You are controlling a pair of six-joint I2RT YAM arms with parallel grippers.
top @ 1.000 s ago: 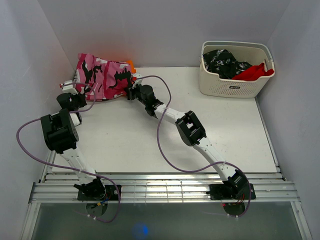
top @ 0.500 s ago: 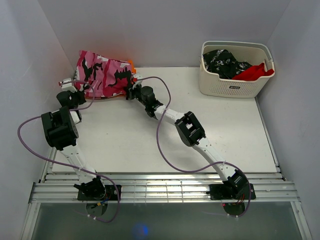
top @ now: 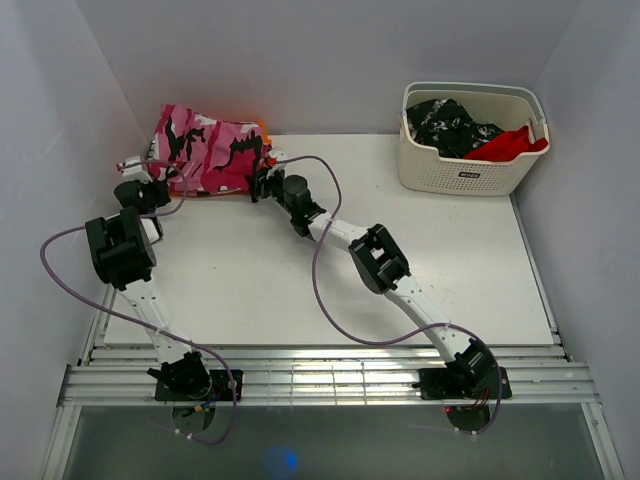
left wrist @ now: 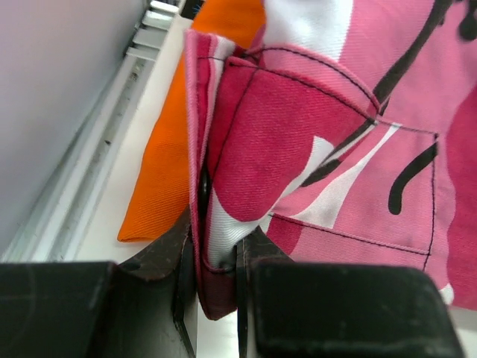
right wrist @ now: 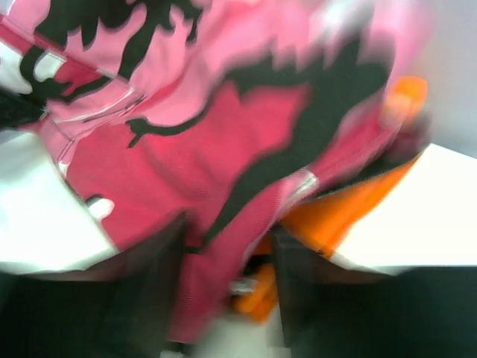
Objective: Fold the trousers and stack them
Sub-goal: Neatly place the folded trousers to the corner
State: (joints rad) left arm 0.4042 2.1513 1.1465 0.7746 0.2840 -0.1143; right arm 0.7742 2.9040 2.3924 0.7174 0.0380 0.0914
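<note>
The pink camouflage trousers [top: 210, 145] lie bunched at the table's back left corner, partly over an orange cloth [top: 263, 128]. My left gripper [top: 148, 168] is at their left end. In the left wrist view it [left wrist: 218, 261] is shut on a folded edge of the trousers [left wrist: 313, 134], with the cloth pinched tight between the jaws. My right gripper [top: 262, 177] is at the trousers' right end. The right wrist view is blurred: there the gripper [right wrist: 227, 283] has its jaws apart, with the trousers [right wrist: 209, 149] and the orange cloth [right wrist: 335, 216] lying loose between them.
A cream basket [top: 465, 178] at the back right holds a black-and-white speckled garment [top: 445, 125] and a red cloth [top: 510, 145]. The orange cloth [left wrist: 171, 149] lies by the left wall and its rail. Walls close in the table on three sides.
The trousers have hardly moved. The right gripper's jaws have spread apart; the left still pinches the cloth.
</note>
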